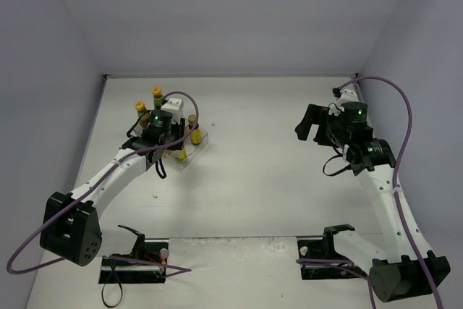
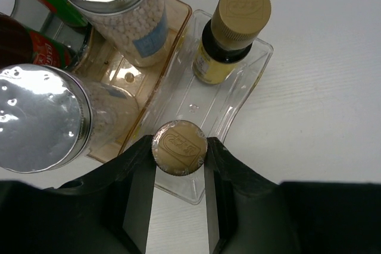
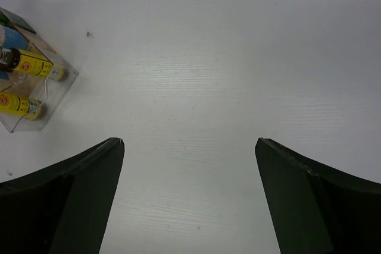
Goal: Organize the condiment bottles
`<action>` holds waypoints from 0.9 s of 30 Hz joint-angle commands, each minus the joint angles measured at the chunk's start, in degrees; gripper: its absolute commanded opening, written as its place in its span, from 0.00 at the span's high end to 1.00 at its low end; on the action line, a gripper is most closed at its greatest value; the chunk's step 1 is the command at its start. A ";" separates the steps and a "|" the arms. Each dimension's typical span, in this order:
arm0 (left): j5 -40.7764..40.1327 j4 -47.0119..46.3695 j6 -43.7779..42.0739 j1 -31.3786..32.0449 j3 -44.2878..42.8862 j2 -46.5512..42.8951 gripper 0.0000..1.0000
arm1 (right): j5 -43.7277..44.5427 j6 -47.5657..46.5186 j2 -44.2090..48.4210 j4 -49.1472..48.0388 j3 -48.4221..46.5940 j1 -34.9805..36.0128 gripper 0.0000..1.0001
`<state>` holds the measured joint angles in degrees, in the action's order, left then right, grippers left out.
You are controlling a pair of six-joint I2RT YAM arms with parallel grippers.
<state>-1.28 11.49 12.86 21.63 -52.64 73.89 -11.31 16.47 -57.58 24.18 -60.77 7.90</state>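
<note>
With five condiment bottles (image 2: 235,34) standing in the rack (image 2: 232,102), the left claw (image 2: 180,148) pinches the last short bottle (image 2: 180,146) at its lowest step, nearly done, while the right claw (image 3: 189,142) gapes empty.

The condiment bottles (image 2: 238,16) stand on the rack (image 2: 238,96).

We see bright, even light from above, with only faint, soft shadows on the white tabletop (image 1: 253,179). In the left wrist view, glare flares on the silver-lidded jars (image 2: 36,117), which look slightly blurred.
</note>
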 commanded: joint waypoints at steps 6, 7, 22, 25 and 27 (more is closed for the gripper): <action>0.14 -8.06 2.60 -0.36 0.95 -1.73 0.74 | -1.08 -0.56 0.98 -4.14 0.57 -0.34 0.02; -0.04 -8.49 2.78 -0.36 1.40 -2.25 0.70 | -1.17 -0.56 0.98 -4.23 0.74 -0.26 0.02; -1.36 0.27 3.48 -0.36 -2.11 -7.88 0.29 | -1.35 -0.38 0.80 -5.29 0.39 -0.34 0.02; -2.67 5.27 3.40 -0.36 -5.18 -10.34 0.29 | -1.17 -0.82 0.80 -5.46 -0.05 -0.34 0.00; -3.81 7.84 2.96 -0.36 -7.38 -12.70 0.29 | -0.91 -1.35 0.80 -5.55 -0.57 -0.25 0.00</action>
<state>-2.70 16.12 15.66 21.63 -53.78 66.04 -11.88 16.34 -57.52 23.05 -59.55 7.90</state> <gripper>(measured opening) 0.711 0.996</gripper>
